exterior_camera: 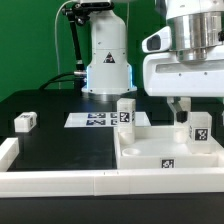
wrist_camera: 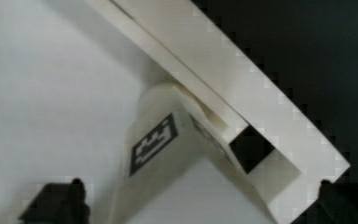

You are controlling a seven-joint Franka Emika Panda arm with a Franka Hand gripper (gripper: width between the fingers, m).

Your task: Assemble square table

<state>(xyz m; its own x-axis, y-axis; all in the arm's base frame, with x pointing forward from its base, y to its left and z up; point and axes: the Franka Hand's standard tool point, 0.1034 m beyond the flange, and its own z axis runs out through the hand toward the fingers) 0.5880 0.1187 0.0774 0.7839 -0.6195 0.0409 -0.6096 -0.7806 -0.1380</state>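
the table top [exterior_camera: 150, 152] lies on the desk [exterior_camera: 60, 146] in the lower right of the exterior view, rim upward. a corner leg [exterior_camera: 126, 112] stands upright at its upper-left corner. a right-hand leg [exterior_camera: 200, 127] stands near the frame's right edge. a loose leg [exterior_camera: 25, 122] sits on the desk far off at the exterior view's left, well apart from the top. a fourth leg stands at the top's back right, behind a gripper finger. the marker board [exterior_camera: 95, 119] lies behind, in the middle.

the gripper [exterior_camera: 180, 108] hangs over the top, just beside the right-hand leg. in the wrist view the gripper [wrist_camera: 194, 203] shows its fingers spread wide and holding nothing. that leg [wrist_camera: 167, 150] runs toward the gap between them, beside the top's rim [wrist_camera: 211, 70]. whether a finger touches it i cannot tell.

this looks like the leg-fitting step, with the right-hand leg the one in hand. the next move probably calls for centring the fingers squarely on the leg's flat sides, closing firmly and keeping it upright. the rim close by leaves little room, so a skewed grip could tip the leg.
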